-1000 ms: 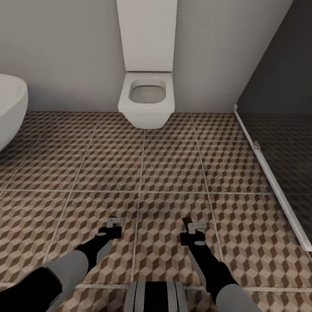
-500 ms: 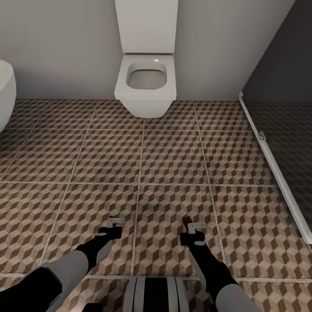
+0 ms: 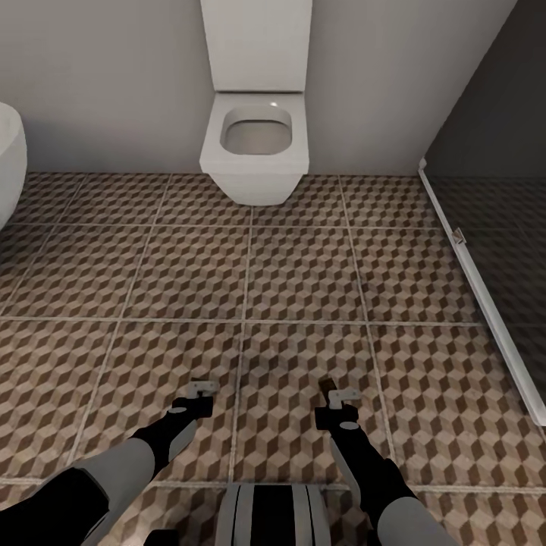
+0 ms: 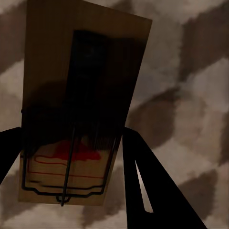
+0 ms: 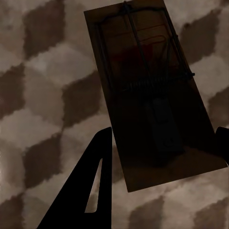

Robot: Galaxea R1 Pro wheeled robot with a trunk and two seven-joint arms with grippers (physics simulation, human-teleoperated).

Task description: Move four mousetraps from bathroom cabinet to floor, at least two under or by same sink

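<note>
Between each gripper's dark fingers, left and right, sits a clamped brown wooden mousetrap; the view has steadied before the white square toilet, a sink nearby.

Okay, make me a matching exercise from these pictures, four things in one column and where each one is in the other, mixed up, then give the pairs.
Things:
1. toilet
2. sink
3. dark glass panel
4. mousetrap seen from the left wrist

Places:
A. between the left gripper's fingers
B. head view's far left edge
C. against the back wall, straight ahead
D. along the right side of the tiled floor

Pairs: 1-C, 2-B, 3-D, 4-A
</note>
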